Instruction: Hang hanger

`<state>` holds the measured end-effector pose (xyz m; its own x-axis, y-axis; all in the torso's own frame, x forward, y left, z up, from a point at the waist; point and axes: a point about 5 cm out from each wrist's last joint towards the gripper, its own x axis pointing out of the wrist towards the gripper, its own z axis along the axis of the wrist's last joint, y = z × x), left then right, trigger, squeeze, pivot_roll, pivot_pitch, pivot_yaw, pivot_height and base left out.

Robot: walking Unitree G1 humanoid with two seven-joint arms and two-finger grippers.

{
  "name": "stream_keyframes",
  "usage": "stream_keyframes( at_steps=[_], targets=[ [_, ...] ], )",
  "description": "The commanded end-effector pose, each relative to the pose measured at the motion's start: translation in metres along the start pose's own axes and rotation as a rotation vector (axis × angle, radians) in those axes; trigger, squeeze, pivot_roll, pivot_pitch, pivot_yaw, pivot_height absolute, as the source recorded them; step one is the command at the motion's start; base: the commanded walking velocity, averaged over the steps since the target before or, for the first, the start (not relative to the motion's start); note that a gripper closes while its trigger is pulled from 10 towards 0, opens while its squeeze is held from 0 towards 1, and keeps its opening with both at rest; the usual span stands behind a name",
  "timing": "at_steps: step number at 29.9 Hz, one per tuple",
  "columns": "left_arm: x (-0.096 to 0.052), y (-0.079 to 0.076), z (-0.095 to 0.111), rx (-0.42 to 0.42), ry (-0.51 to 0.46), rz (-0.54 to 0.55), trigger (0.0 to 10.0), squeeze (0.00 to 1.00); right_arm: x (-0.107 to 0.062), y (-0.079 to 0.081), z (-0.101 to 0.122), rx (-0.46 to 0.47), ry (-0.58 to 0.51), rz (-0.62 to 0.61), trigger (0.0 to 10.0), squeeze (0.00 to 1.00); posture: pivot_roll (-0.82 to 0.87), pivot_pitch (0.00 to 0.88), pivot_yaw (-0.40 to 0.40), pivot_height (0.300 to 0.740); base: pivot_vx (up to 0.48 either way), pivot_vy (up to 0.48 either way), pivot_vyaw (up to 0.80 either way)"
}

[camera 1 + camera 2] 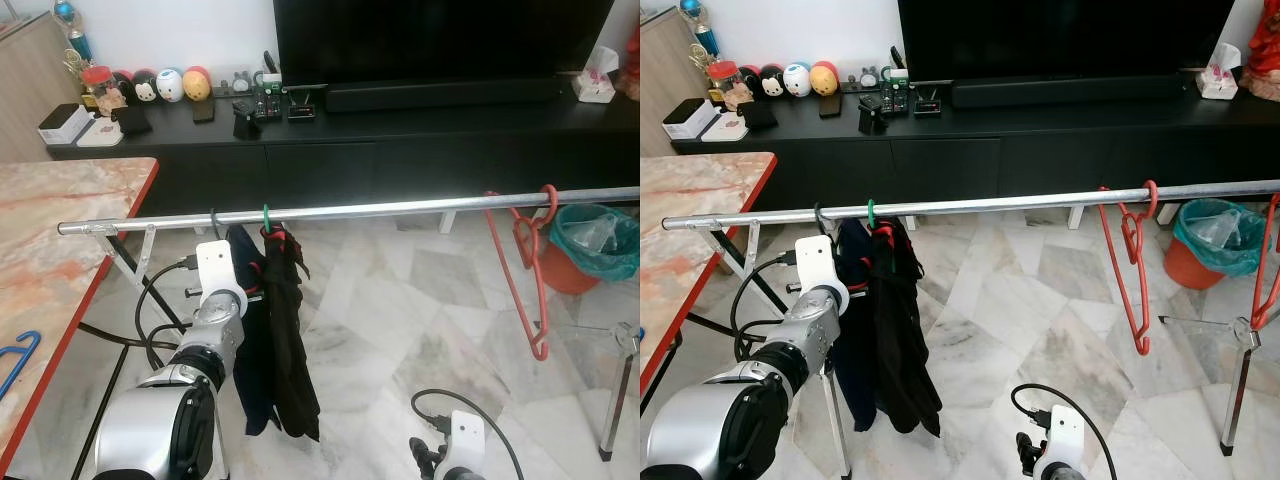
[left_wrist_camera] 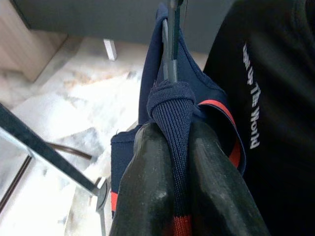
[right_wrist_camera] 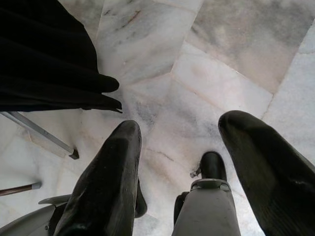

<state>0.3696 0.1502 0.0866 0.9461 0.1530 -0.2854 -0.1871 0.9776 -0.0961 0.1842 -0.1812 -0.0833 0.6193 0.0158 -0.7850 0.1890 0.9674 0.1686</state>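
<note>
A metal rail [image 1: 400, 208] runs across in front of me. A navy garment [image 1: 247, 350] hangs from it on a dark hanger whose hook [image 1: 213, 220] sits over the rail. My left gripper [image 2: 171, 135] is shut on the garment's ribbed navy collar [image 2: 172, 103], just below the hanger's neck [image 2: 170, 44]. Right beside it a black garment [image 1: 292, 340] with white lettering hangs from a green hook [image 1: 266, 214]. My right gripper [image 3: 182, 125] hangs low over the marble floor, open and holding nothing.
Red hangers [image 1: 530, 270] hang at the rail's right end, above an orange bin [image 1: 590, 250]. A marble table [image 1: 50, 240] with a blue hanger [image 1: 15, 362] stands at left. A black TV console [image 1: 400, 130] lies behind. Cables [image 1: 150, 335] loop from my wrists.
</note>
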Motion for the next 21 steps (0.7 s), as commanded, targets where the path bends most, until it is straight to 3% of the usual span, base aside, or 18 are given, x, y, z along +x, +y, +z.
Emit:
stream_keyframes(
  at_steps=[1, 3, 4, 5, 6, 7, 12, 21],
  targets=[
    [0.001, 0.001, 0.014, 0.011, -0.100, -0.024, 0.0, 0.00, -0.001, 0.001, -0.003, 0.006, 0.003, -0.005, 10.0, 0.00, -0.04, 0.017, 0.078, 0.740, 0.000, 0.000, 0.00],
    [0.000, 0.000, 0.015, 0.016, -0.114, -0.035, 0.0, 0.00, -0.001, 0.001, -0.003, 0.007, 0.002, -0.004, 10.0, 0.00, -0.04, 0.017, 0.078, 0.740, 0.000, 0.000, 0.00],
    [0.000, -0.002, 0.016, 0.019, -0.136, -0.051, 1.3, 0.00, -0.001, 0.001, -0.003, 0.007, 0.001, -0.005, 10.0, 0.00, -0.04, 0.015, 0.078, 0.740, 0.000, 0.000, 0.00],
    [-0.002, -0.005, 0.018, 0.027, -0.177, -0.080, 5.9, 0.00, -0.001, 0.001, -0.003, 0.007, 0.001, -0.006, 10.0, 0.00, -0.04, 0.016, 0.078, 0.740, 0.000, 0.000, 0.00],
    [-0.003, -0.007, 0.019, 0.032, -0.203, -0.100, 7.4, 0.00, -0.001, 0.001, -0.003, 0.008, 0.000, -0.007, 10.0, 0.00, -0.04, 0.016, 0.078, 0.740, 0.000, 0.000, 0.00],
    [-0.004, -0.008, 0.020, 0.044, -0.227, -0.119, 10.0, 0.00, -0.001, 0.000, -0.003, 0.008, -0.001, -0.008, 10.0, 0.00, -0.04, 0.017, 0.077, 0.740, 0.000, 0.000, 0.00],
    [-0.010, -0.005, 0.015, 0.124, -0.281, -0.162, 10.0, 0.00, -0.001, 0.000, -0.003, 0.005, 0.000, -0.006, 10.0, 0.00, -0.03, 0.015, 0.076, 0.740, 0.000, 0.000, 0.00],
    [-0.023, 0.016, -0.009, 0.177, -0.315, -0.194, 10.0, 0.00, -0.001, -0.001, -0.004, 0.003, 0.000, -0.011, 10.0, 0.00, -0.02, 0.000, 0.072, 0.740, 0.000, 0.000, 0.00]
  ],
)
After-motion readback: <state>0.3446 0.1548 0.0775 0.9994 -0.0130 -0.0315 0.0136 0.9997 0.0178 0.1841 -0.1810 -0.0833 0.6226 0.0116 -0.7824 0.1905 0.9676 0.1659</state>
